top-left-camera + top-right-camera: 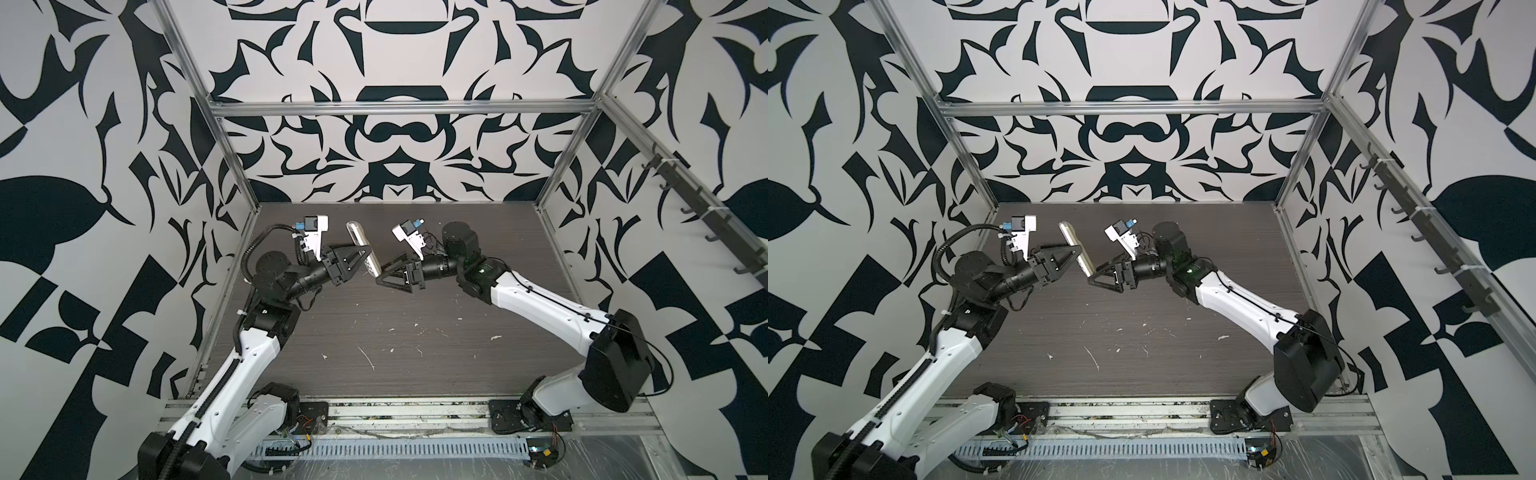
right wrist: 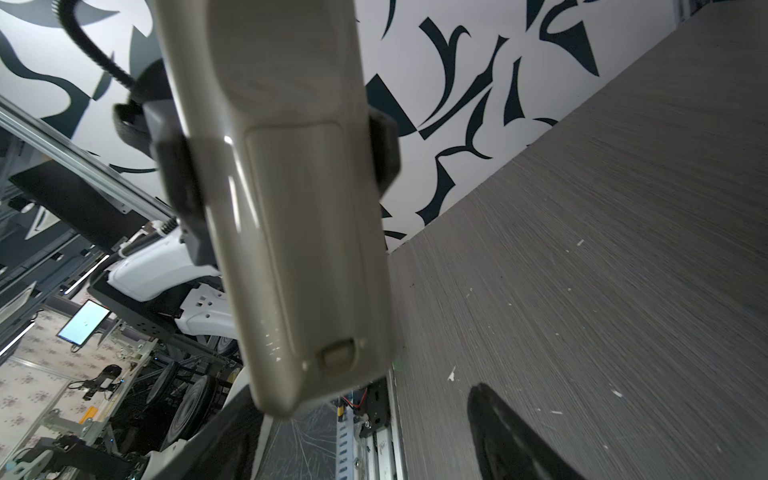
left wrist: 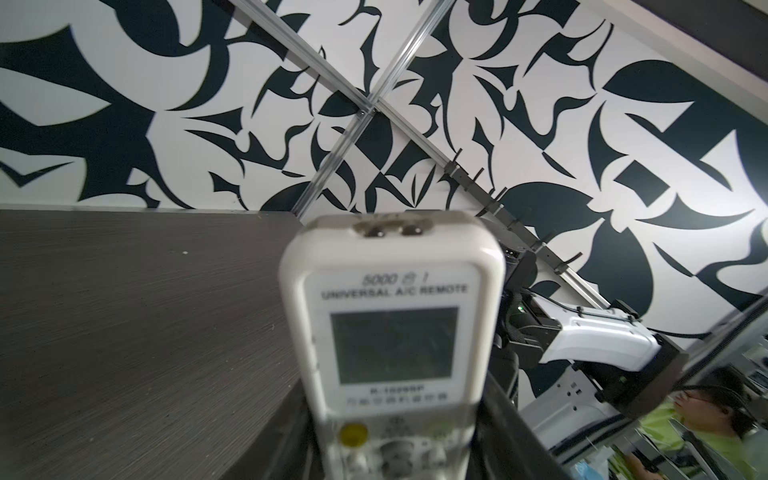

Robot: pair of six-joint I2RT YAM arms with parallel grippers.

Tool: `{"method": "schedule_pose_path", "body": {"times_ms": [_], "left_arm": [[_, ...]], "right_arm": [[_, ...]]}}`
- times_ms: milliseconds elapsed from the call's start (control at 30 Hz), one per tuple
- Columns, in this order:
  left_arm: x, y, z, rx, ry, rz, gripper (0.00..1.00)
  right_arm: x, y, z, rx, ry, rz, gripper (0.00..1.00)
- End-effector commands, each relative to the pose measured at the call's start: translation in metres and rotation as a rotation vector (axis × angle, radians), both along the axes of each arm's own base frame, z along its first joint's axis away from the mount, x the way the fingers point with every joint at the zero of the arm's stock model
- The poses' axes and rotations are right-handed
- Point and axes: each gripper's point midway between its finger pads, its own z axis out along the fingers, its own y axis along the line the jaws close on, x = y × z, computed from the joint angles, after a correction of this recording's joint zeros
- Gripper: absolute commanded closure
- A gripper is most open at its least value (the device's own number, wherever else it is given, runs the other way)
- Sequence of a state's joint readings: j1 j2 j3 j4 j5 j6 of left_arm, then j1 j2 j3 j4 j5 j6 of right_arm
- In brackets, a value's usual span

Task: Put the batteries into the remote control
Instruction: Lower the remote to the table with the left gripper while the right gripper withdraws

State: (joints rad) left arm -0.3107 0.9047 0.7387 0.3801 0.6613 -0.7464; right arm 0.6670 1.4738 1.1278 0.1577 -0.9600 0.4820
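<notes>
My left gripper [image 1: 365,254] clamps the remote [image 1: 356,232] by its long edges, upright above the bench [image 1: 374,332]. My right gripper [image 1: 381,273] stands open just beside its lower end. The remote looks like light, stiff, slick plastic, so I judge the edges the surest hold. Its cover [image 2: 299,232] is on, and I see no batteries.

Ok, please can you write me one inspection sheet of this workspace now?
surface: dark wood-grain table, white scuff marks.
job's things: remote control held in the air, back cover in place; batteries nothing seen.
clutter: nothing seen.
grippers: left gripper shut on the remote's sides; right gripper open by its button end.
cables: black conduit on the left arm, thin cable on the right.
surroundings: patterned walls, aluminium frame, hook rail.
</notes>
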Motion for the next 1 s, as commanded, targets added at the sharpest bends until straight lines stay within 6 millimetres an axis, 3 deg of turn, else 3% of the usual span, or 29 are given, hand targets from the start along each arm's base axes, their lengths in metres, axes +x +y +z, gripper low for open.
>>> {"method": "schedule_pose_path", "body": {"times_ms": [0,200,467,500,800,967], "left_arm": [[0.01,0.011,-0.007,0.082,0.03,0.11,0.65],[0.014,0.023,-0.028,0.165,0.143,0.19,0.66],[0.002,0.035,-0.042,0.243,0.267,0.234,0.66],[0.001,0.038,-0.045,0.257,0.291,0.248,0.66],[-0.003,0.048,-0.065,0.309,0.379,0.295,0.66],[0.001,0.057,-0.093,0.394,0.49,0.343,0.66]], "right_arm": [[0.002,-0.01,0.002,-0.036,-0.077,-0.039,0.18],[0.014,-0.019,-0.017,-0.149,-0.108,-0.111,0.1],[0.048,-0.052,-0.058,-0.369,-0.201,-0.361,0.09],[0.053,-0.058,-0.063,-0.394,-0.21,-0.4,0.02],[0.071,-0.084,-0.073,-0.47,-0.256,-0.56,0.0],[0.074,-0.091,-0.086,-0.516,-0.238,-0.592,0.01]]}}
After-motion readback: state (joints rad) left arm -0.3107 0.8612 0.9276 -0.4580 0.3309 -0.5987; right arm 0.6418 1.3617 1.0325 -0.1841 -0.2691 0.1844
